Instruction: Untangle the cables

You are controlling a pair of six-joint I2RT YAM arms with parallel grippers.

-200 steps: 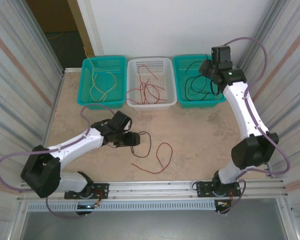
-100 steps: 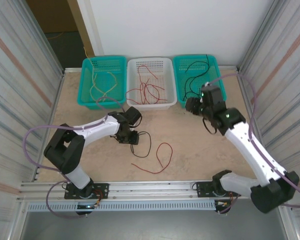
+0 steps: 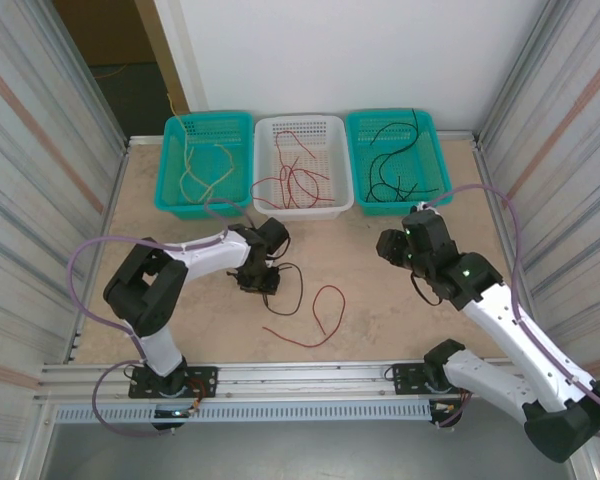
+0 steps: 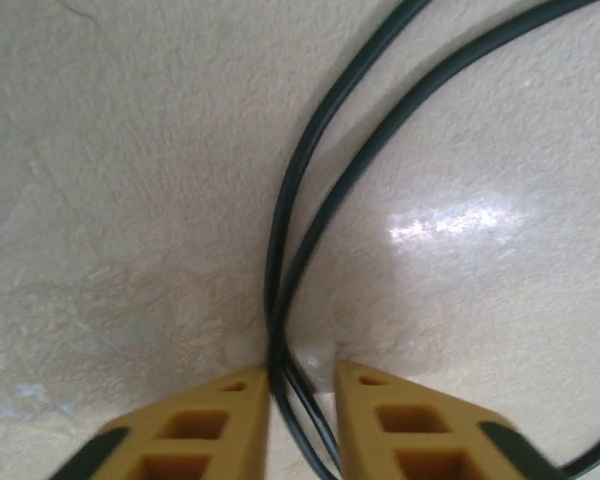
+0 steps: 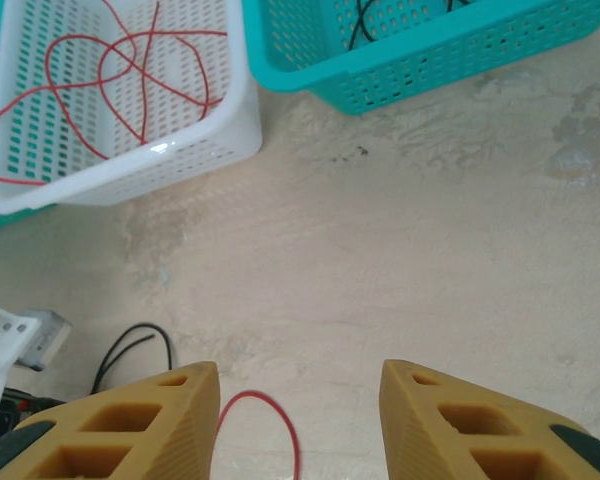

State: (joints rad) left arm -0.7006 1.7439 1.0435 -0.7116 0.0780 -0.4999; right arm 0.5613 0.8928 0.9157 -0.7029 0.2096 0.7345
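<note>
Beige table (image 3: 370, 310), far edge: left teal basket (image 3: 205, 207), white basket (image 3: 302, 208), right teal basket (image 3: 400, 205), side by side.

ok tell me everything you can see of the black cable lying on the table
The black cable is a thin, smooth wire lying slack in a loose loop on the beige table, in front of the white basket. In the left wrist view two of its strands curve together and run side by side between the fingertips of the left gripper; whether they are pinched cannot be told.
</note>
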